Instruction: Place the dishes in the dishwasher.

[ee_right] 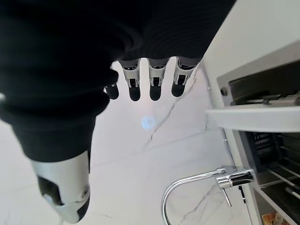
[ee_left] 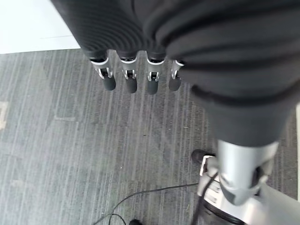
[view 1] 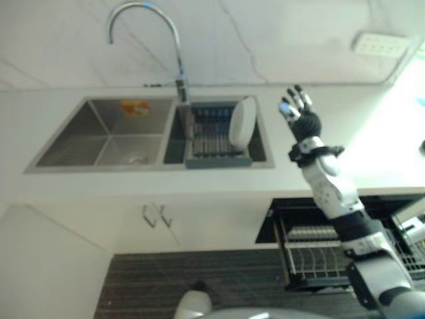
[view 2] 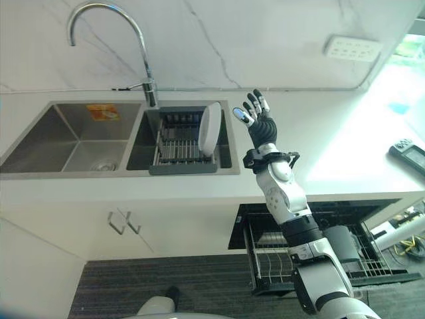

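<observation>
The right hand (view 2: pixel 260 123) is raised over the countertop (view 2: pixel 332 146) just to the right of the sink (view 2: pixel 80 139), its fingers straight and spread, holding nothing. The one dish in view, a white plate (view 2: pixel 211 127), stands on edge at the right end of the dark drying rack (view 2: pixel 179 147) set in the sink's right basin, close to the hand but apart from it. Below the counter the dishwasher (view 2: pixel 319 219) is open with its wire rack (view 2: pixel 285 262) pulled out. The left hand (ee_left: pixel 136 77) hangs low over the grey floor (ee_left: pixel 70 154), fingers relaxed and empty. The likely trouble lies in the grasp: the plate is smooth, upright and leaning in the rack's slots, so a pinch on its rim alone could slip or tip it against the basin wall. The faucet (view 2: pixel 109 40) arcs near on the left, and a wide swing could strike it. Carrying the plate down past the counter edge risks a knock there.
</observation>
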`<state>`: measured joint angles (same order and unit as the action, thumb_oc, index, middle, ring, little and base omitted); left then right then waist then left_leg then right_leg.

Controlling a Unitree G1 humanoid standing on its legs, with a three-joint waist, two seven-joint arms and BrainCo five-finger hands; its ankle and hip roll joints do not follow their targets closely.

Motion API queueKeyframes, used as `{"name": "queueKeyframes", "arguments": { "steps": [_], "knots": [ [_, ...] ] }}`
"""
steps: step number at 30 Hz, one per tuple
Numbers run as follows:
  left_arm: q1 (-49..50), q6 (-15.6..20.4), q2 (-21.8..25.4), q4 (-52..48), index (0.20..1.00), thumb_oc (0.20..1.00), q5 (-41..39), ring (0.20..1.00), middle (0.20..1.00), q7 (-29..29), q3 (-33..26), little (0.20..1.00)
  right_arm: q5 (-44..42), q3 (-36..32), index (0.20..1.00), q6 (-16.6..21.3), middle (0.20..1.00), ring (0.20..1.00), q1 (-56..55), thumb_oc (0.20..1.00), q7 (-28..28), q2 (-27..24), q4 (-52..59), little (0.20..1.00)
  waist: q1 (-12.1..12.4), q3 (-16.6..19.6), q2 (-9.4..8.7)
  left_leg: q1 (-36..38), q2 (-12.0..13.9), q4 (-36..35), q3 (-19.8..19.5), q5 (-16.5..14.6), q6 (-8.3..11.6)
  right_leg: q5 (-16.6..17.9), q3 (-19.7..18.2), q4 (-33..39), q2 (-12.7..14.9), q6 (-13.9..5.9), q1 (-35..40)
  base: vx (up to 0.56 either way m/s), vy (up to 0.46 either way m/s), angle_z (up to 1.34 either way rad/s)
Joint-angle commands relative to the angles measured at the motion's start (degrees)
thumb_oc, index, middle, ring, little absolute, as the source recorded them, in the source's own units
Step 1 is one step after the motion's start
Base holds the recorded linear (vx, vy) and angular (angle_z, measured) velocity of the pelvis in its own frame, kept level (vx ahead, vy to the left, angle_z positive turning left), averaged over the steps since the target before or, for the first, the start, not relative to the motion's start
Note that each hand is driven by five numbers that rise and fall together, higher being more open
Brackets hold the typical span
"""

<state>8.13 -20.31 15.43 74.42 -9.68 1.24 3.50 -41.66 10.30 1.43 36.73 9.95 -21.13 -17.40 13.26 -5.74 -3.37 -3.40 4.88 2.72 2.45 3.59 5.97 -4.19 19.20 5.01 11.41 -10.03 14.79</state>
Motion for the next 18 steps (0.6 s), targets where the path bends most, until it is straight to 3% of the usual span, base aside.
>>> {"name": "queueKeyframes", "arguments": {
  "steps": [1,18],
  "knots": [
    [-2.4,-2.1,1.9,4.9,1.000,1.000,3.5,1.000,1.000,-0.7,3.2,1.000,0.4,-1.8,1.000,1.5,1.000,1.000,2.4,1.000,0.9,-2.9,2.5,1.000,1.5,0.2,1.13,-5.0,2.5,1.6,-2.0,-2.0,1.05,0.0,3.3,-0.9,-0.2,1.01,2.2,0.07,0.007,0.20],
    [-2.8,-3.7,2.7,3.3,1.000,1.000,6.4,1.000,1.000,-0.2,5.2,1.000,1.6,-4.4,1.000,1.7,1.000,1.000,3.5,1.000,4.2,-3.5,-5.2,1.000,4.5,-2.3,1.41,-9.1,0.9,6.3,-3.6,-2.8,0.28,0.2,6.4,-2.6,2.5,-0.44,3.5,0.08,0.024,0.04]
  ]
}}
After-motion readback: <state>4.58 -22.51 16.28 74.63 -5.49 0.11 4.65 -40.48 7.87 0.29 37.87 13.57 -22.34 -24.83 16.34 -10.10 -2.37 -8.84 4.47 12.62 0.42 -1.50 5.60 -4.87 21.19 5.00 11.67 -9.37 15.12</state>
